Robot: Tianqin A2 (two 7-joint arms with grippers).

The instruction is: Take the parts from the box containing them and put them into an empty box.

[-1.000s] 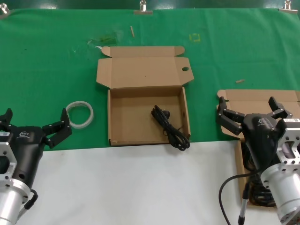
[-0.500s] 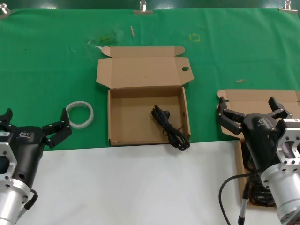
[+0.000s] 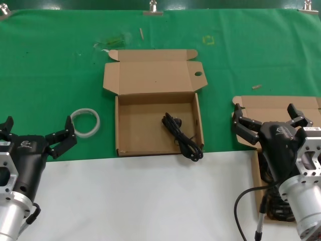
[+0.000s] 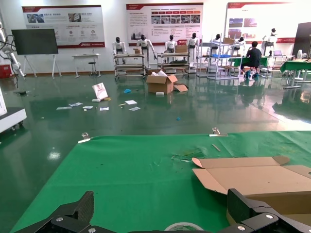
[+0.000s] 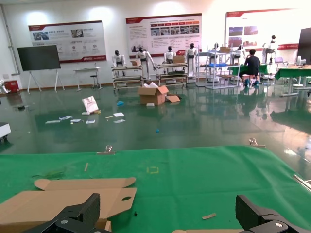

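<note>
Head view first: one cord already lies in the holed-flap box, and my right gripper hangs spread wide over the plain box, ready for another. Left gripper idles spread beside the white ring. Wrist views: fingers apart, nothing held.

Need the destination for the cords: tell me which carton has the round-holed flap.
The middle carton, holding one black cord; the right carton under the right gripper shows coiled black cord too.

Matt brown cardboard carton; green cloth; glossy black cord.
</note>
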